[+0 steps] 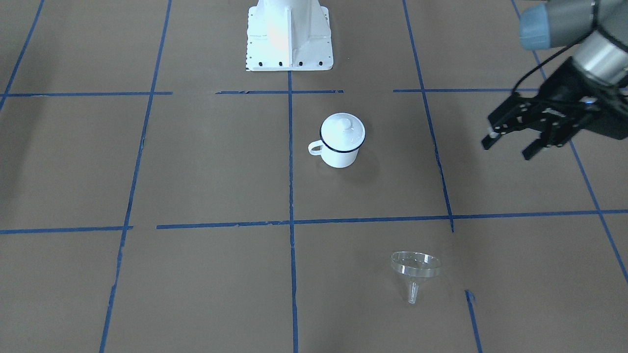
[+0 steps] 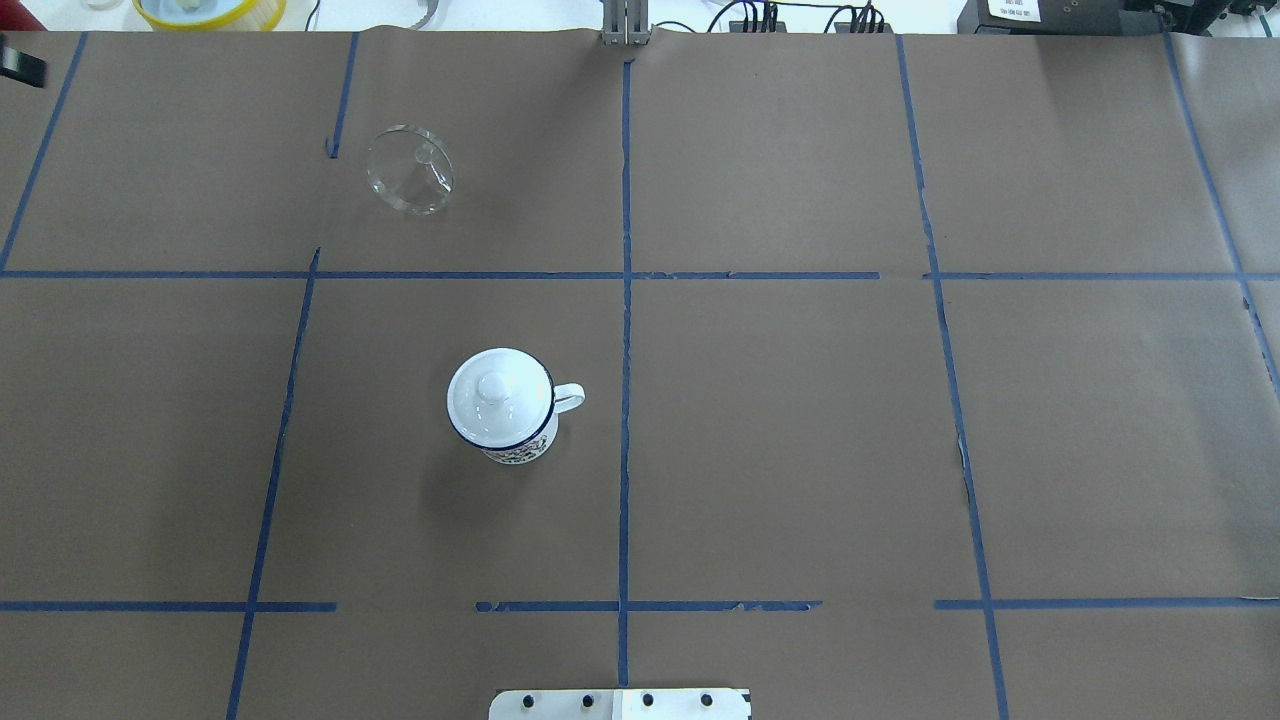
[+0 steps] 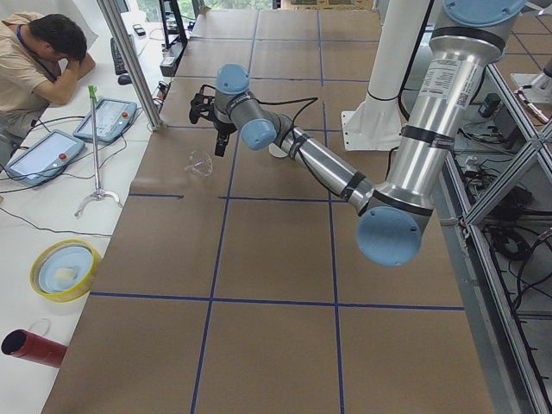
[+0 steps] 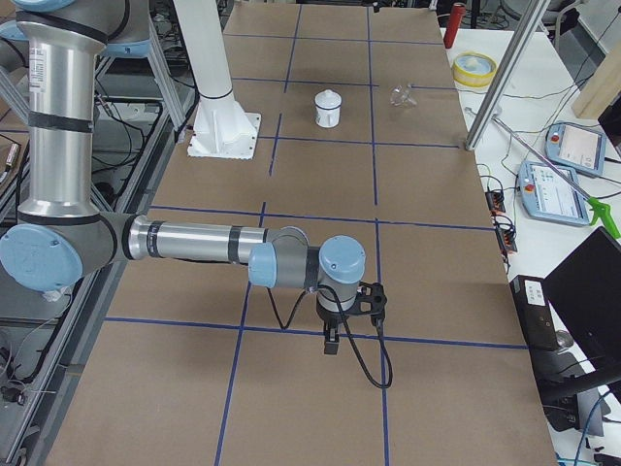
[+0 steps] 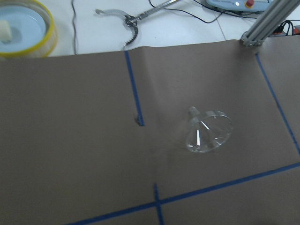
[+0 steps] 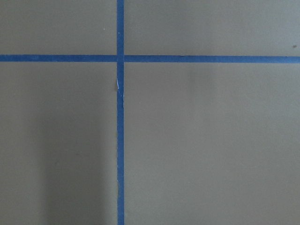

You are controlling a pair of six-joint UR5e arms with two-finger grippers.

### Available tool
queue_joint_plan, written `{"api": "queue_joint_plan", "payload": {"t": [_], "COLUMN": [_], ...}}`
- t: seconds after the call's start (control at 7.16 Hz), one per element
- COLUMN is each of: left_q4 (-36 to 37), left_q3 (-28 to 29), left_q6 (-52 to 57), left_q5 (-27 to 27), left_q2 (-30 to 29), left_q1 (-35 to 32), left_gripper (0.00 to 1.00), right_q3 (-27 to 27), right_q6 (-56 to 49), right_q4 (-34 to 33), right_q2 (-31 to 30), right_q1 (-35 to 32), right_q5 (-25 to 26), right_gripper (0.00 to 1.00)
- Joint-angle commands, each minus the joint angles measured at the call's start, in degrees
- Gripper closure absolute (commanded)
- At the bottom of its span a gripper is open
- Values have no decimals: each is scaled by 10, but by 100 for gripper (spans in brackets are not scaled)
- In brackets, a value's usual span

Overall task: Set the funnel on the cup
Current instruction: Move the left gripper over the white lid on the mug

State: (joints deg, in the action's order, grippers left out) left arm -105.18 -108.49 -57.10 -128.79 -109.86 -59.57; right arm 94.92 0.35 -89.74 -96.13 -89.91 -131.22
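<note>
Out on table's [image 1: 196,171] far left: funnel [image 1: 414,269] on its side, well apart from cup [image 1: 341,149], lid [image 1: 343,128] sitting on cup. Left gripper [image 1: 508,148] spread open, empty, hovering short of funnel. Right gripper [image 4: 332,335]: open, empty. Nothing done yet, whole pick-and-place left.
</note>
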Motion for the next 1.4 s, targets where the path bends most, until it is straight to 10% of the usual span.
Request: {"api": "queue_joint_plan", "payload": {"t": [0.0, 0.42, 1.26], "left_q4": [213, 246, 245], "left_q3": [-4, 8, 21], "left_q6": [-123, -261, -280], "left_q5": [124, 223, 237], "left_q2": [-129, -178, -177], "left_q1": [148, 262, 287], "left_gripper": [0, 0, 0], "right_q3": [0, 0, 0], "right_q6": [0, 0, 0], "right_q4": [0, 0, 0], "right_q2": [0, 0, 0], "right_q1": [0, 0, 0], "right_q5": [0, 0, 0], "right_gripper": [0, 0, 0]}}
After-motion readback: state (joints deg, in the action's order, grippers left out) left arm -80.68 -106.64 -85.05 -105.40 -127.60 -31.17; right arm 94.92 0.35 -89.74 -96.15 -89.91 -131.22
